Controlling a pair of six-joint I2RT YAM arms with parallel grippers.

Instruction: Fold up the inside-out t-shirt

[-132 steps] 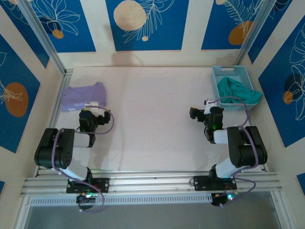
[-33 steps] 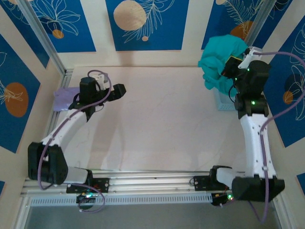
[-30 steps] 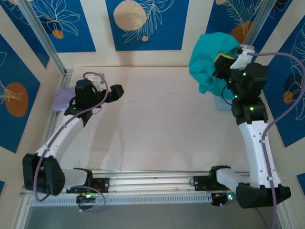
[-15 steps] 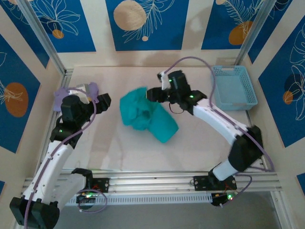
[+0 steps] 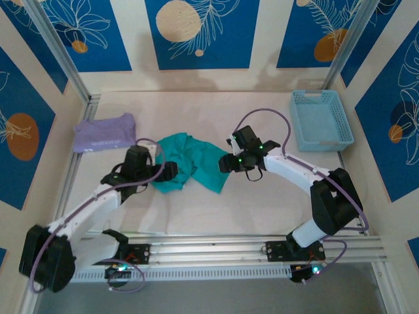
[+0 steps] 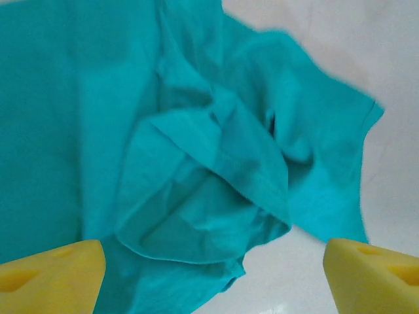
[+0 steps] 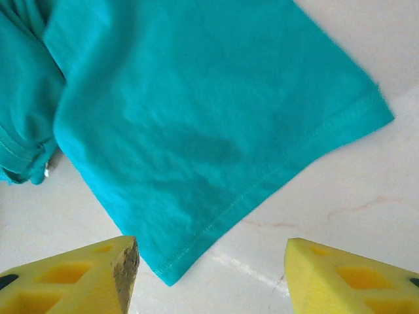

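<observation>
**A:** Entry one, the garment?

**B:** Inside-out t-shirt point(image 5: 190, 163): teal knit cotton, matte and soft. It lies crumpled on the table point(image 5: 196, 209), between the two arms. The left part is bunched in loose overlapping folds. The right part is a flat panel with a straight double-stitched hem and a pointed corner.

**A:** The surface?

**B:** Pale and smooth, faintly veined like marble.

**A:** Left gripper?

**B:** Left gripper point(image 5: 167, 171): black body, yellow foam wedge pads point(image 6: 52, 268). The jaws are spread wide and hold nothing. It sits over the bunched left edge, and its wrist view shows the folds just beyond the pads. Contact cannot be judged.

**A:** Right gripper?

**B:** Right gripper point(image 5: 226, 163): matching yellow pads point(image 7: 85, 275) with moulded holes, parted and empty. It sits just beside the flat panel's right edge. The hem corner lies on bare table just ahead of the pads.

**A:** Other stock?

**B:** Folded lavender shirt point(image 5: 105, 133) at the far left. Light-blue plastic lattice basket point(image 5: 321, 120) at the far right. Both are well apart from the teal garment.
</observation>
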